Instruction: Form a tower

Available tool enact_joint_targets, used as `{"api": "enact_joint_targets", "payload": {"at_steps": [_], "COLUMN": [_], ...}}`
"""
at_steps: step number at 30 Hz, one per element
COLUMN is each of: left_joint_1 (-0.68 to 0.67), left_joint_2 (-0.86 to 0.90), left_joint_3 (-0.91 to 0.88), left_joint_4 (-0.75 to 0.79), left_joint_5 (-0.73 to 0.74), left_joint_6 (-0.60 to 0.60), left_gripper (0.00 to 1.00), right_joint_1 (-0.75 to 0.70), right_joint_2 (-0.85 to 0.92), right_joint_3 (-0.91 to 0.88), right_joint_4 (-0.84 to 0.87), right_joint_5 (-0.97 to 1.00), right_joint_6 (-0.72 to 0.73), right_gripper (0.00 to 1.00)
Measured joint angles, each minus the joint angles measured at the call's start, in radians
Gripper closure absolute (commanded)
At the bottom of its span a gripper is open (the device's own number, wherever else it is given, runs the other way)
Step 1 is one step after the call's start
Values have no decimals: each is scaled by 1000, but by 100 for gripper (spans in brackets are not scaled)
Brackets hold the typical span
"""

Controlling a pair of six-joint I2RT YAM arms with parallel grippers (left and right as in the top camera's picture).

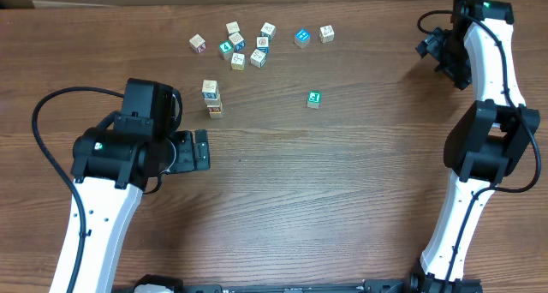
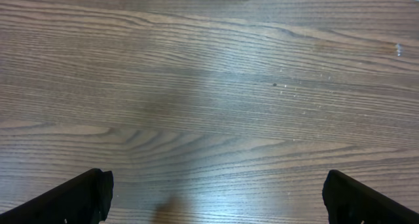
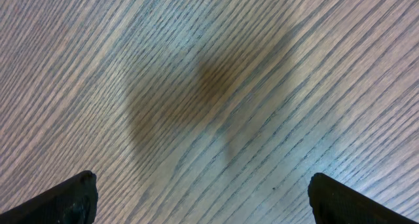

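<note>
The left pincer (image 1: 204,150) is held high over the brown wood-grain table (image 1: 342,182) with its jaws released and spread wide. In the left wrist view its two black fingers (image 2: 78,201) stand at the bottom corners, with only bare wood between them. The tower (image 1: 211,98), a narrow column of small pale wooden alphabet cubes with blue and red printed faces, stands upright near this pincer. It is just beyond the fingertips towards the far edge of the table, apart from them and held by nothing. Farther out past the tower lies a scatter of loose pale wooden cubes (image 1: 248,44), with a blue-faced cube (image 1: 301,38) at its right end. A single green-faced cube (image 1: 314,98) rests out ahead of the left pincer, well apart from it. The right pincer (image 1: 425,46) hangs at the far right of the table, well away from the tower. Its jaws are equally wide apart, and its dark fingers (image 3: 69,198) frame nothing but wood grain.
</note>
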Motion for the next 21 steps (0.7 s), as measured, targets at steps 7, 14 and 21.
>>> {"api": "enact_joint_targets", "payload": {"at_steps": [7,14,21], "left_joint_1": [0,0,0], "left_joint_2": [57,59,59], "left_joint_3": [-2,-20,-26], "left_joint_4": [4,16,16], "left_joint_5": [0,0,0], "left_joint_6": [0,0,0], "left_gripper": [0,0,0], "right_joint_1": [0,0,0], "right_joint_2": [0,0,0], "right_joint_3": [0,0,0], "right_joint_4": [0,0,0], "right_joint_5": [0,0,0], "right_joint_6": [0,0,0], "right_gripper": [0,0,0]}}
